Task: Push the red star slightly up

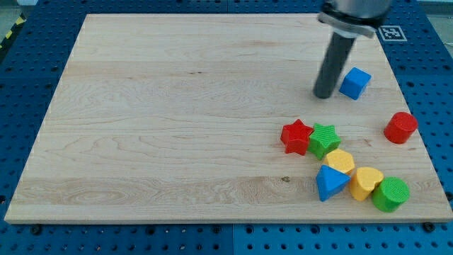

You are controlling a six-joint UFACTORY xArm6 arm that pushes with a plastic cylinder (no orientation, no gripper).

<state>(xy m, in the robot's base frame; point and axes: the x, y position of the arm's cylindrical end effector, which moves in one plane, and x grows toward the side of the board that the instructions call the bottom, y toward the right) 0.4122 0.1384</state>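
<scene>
Eight blocks lie on the wooden board (177, 113), all in its right-hand half: two red, two green, two yellow and two blue. Nearest the view's bottom, a green cylinder (391, 194) sits close to the board's lower right corner, touching a yellow heart-like block (366, 182) on its left; a blue triangular block (330, 183) lies left of that, and a second yellow block (340, 161) (its exact shape is hard to make out) rests just above and between them. Above this group, a green star (325, 139) touches the red star (296, 136), which lies at the cluster's left edge, right of the board's centre and in its lower half. The red star is a low, thick piece with blunt points, lying flat, its left and upper sides facing bare wood. Only the green star presses against it, on the right. A red cylinder (401, 127) stands apart near the view's right edge. Farther up, a blue cube (355, 83) lies just beside my tip (325, 95), which rests on the board immediately to the cube's left, above the stars and well apart from the red star. The arm carries no jaws, only the dark rod, so nothing is gripped. Blue perforated table (28, 85) surrounds the board.
</scene>
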